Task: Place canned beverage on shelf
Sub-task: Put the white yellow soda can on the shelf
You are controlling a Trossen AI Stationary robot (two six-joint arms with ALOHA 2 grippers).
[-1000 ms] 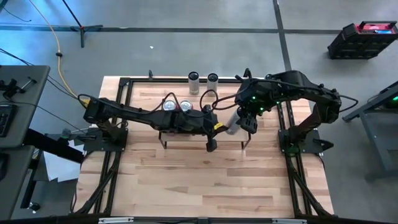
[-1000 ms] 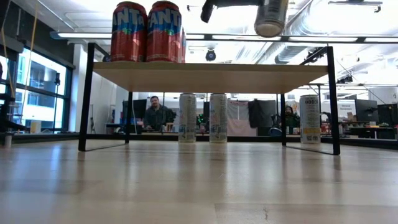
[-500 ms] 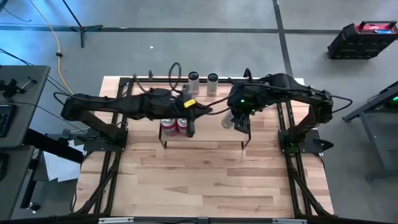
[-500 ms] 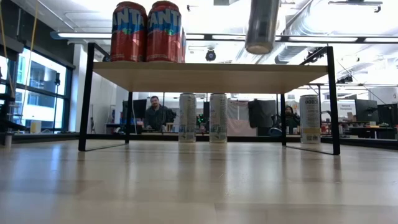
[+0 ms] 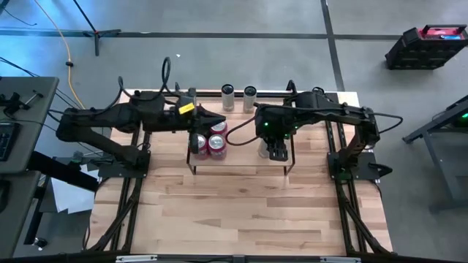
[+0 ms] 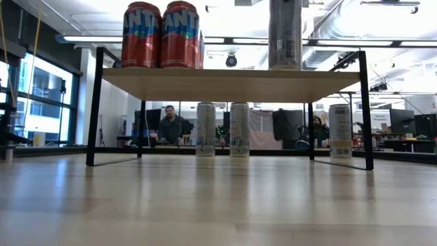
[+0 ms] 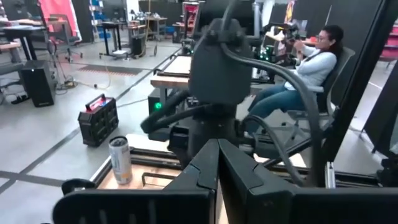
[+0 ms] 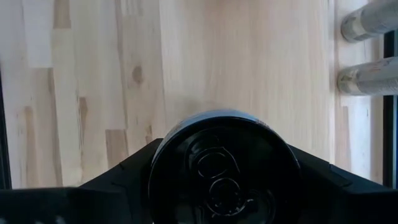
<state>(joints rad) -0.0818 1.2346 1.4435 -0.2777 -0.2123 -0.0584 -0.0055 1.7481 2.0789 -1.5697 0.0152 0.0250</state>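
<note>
The shelf (image 5: 238,155), a light-wood board on a black wire frame, stands mid-table. Four red cans (image 5: 208,143) stand on its left end, the front two also plain in the low view as red cans (image 6: 161,34). A tall slim grey can (image 6: 285,34) stands upright on the shelf's right part, with my right gripper (image 5: 272,148) shut on it from above. That can's dark top (image 8: 217,168) fills the right wrist view. My left gripper (image 5: 221,120) is shut, level, over the shelf's far left corner, touching nothing. My right gripper pinches the slim can's upper part (image 8: 163,163) between its two fingers (image 8: 311,168), one on each side. They come from above, pointing steeply down. The can stands upright, its base (image 6: 285,67) on the shelf board.
Two slim cans (image 5: 228,96) (image 5: 250,93) stand on the table behind the shelf. The low view shows a third can (image 6: 339,131) at the right, beyond the shelf. Black rails (image 5: 139,146) run along both table sides. People sit beyond the table.
My right gripper has sunk and gone slightly toward the table's left edge; the slim can has turned from tilted to upright and come down onto the shelf board. My left gripper, still shut, has risen and drawn back toward the table's far left.
</note>
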